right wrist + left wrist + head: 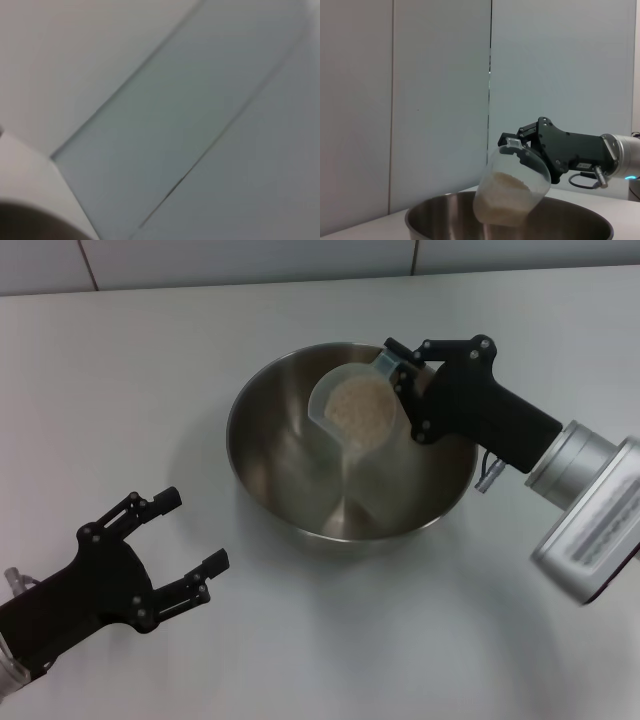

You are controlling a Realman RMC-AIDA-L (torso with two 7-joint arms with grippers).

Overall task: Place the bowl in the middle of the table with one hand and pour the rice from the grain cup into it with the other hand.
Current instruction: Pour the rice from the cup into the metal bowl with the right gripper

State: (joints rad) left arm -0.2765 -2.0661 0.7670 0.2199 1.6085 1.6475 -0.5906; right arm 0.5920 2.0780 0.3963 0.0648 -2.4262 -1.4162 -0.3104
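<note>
The steel bowl [300,455] stands on the white table [120,370], near its middle. My right gripper [398,368] is shut on the clear grain cup [352,410] and holds it tilted over the bowl. The rice [358,408] fills about half of the cup, and none falls from it into the bowl. My left gripper [190,535] is open and empty, low over the table to the front left of the bowl. The left wrist view shows the tilted cup [512,187] with rice [502,197] above the bowl's rim [425,212], held by the right gripper [520,145].
A pale panelled wall [420,100] stands behind the table. The right wrist view shows that wall [200,100], a corner of the table [25,170] and part of the bowl.
</note>
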